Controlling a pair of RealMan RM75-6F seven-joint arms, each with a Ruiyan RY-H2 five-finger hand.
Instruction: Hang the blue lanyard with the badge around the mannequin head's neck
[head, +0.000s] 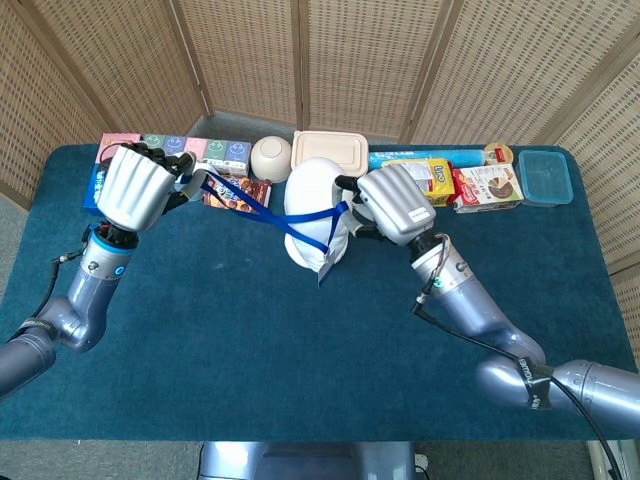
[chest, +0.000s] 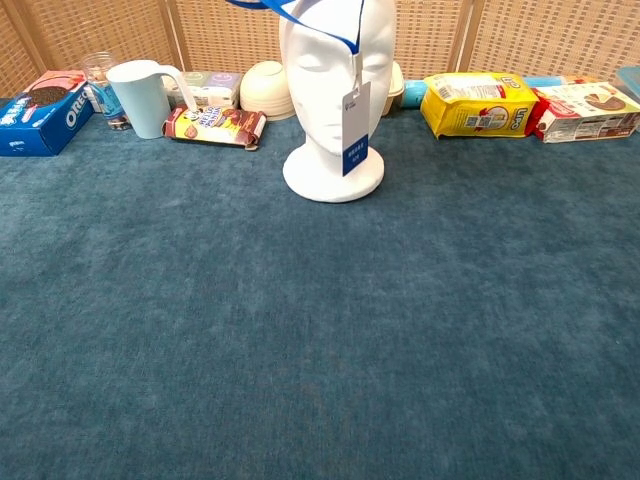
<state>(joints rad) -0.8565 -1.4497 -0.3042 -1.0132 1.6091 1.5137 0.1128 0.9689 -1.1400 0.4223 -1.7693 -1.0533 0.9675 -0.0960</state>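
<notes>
Nearest the robot is a wide stretch of bare blue tablecloth (chest: 320, 340). Past it, in the middle of the table, stands a white mannequin head (chest: 333, 90) facing the robot. A blue lanyard (head: 262, 212) is stretched across the front of the head, high up around the forehead, and its white badge (chest: 353, 128) hangs down in front of the face and neck. In the view from above, the left hand (head: 140, 185) is raised off to the left of the head with its fingers closed on one end of the strap loop, and the right hand (head: 392, 205) sits just beside the head on its other side, fingers curled on the other end of the loop. Along the far edge of the table lie a pale blue cup (chest: 143, 97), a blue cookie box (chest: 40, 110), a cream bowl (chest: 265, 88), a yellow snack bag (chest: 478, 103) and other packets. The job looks partly done: the loop is held open against the head, but it still has to pass over the crown, drop down to the neck and be let go.
</notes>
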